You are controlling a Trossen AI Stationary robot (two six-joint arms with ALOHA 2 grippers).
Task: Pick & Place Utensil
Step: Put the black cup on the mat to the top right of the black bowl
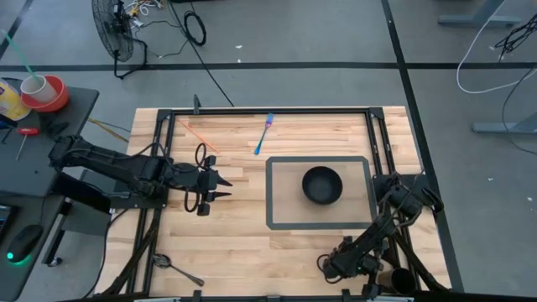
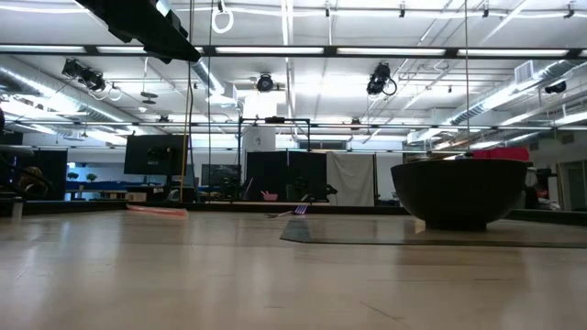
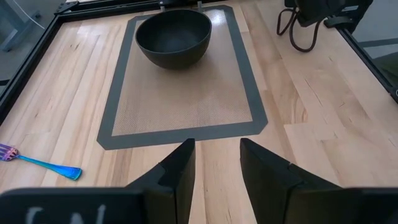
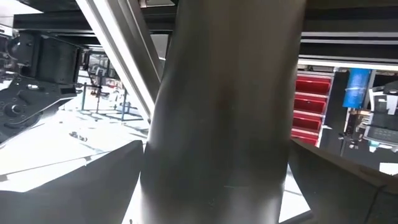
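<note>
A blue-and-purple fork [image 1: 263, 134] lies flat on the wooden table near its far edge, also seen in the left wrist view [image 3: 40, 163]. A black bowl [image 1: 322, 184] stands on a grey-bordered mat [image 1: 277, 220]. My left gripper [image 3: 216, 143] hangs open above the bare table left of the mat, pointing at the bowl [image 3: 174, 37], with nothing between its fingers. My right gripper [image 4: 214, 149] is at the near right corner, jaws wide, one finger on either side of a dark upright cylinder [image 4: 224, 74]. My right gripper has the dark cylinder between its two fingers [image 4: 99, 180]. The cylinder fills the gap from finger to finger. Whether the fingers touch its wall I cannot tell.
An orange stick [image 1: 197, 134] lies at the far left of the table. A dark utensil [image 1: 176, 268] lies near the near left corner. A black frame [image 1: 268, 110] borders the table. Bare wood stretches between my left gripper and the near edge.
</note>
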